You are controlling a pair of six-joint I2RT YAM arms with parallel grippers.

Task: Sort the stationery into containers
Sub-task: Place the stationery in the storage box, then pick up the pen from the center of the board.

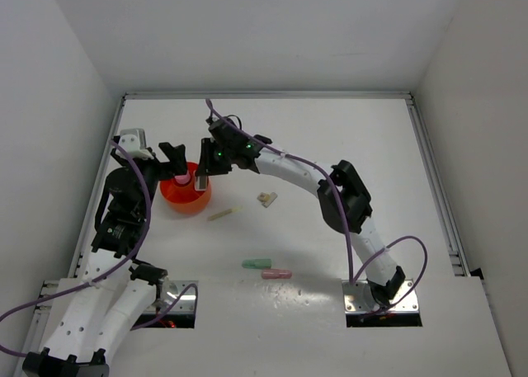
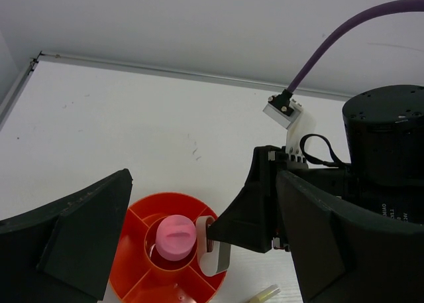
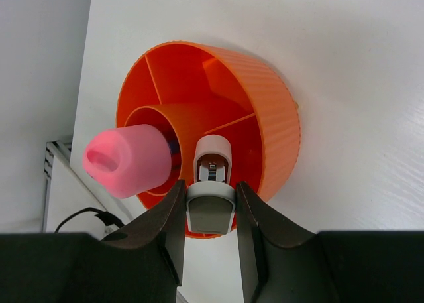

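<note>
Right hand (image 3: 211,198) pinches a small white piece (image 3: 212,158), long axis pointing down over an outer slot of the orange tub (image 3: 281,117), beside the centre pink-capped tube (image 3: 129,160); left hand (image 1: 173,164) spread, close by the tub.

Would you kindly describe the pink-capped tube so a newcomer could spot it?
Find the orange tub at the left of the table. The tube stands in its round middle compartment; its pink cap sets it apart from the white piece in the right claw.
</note>
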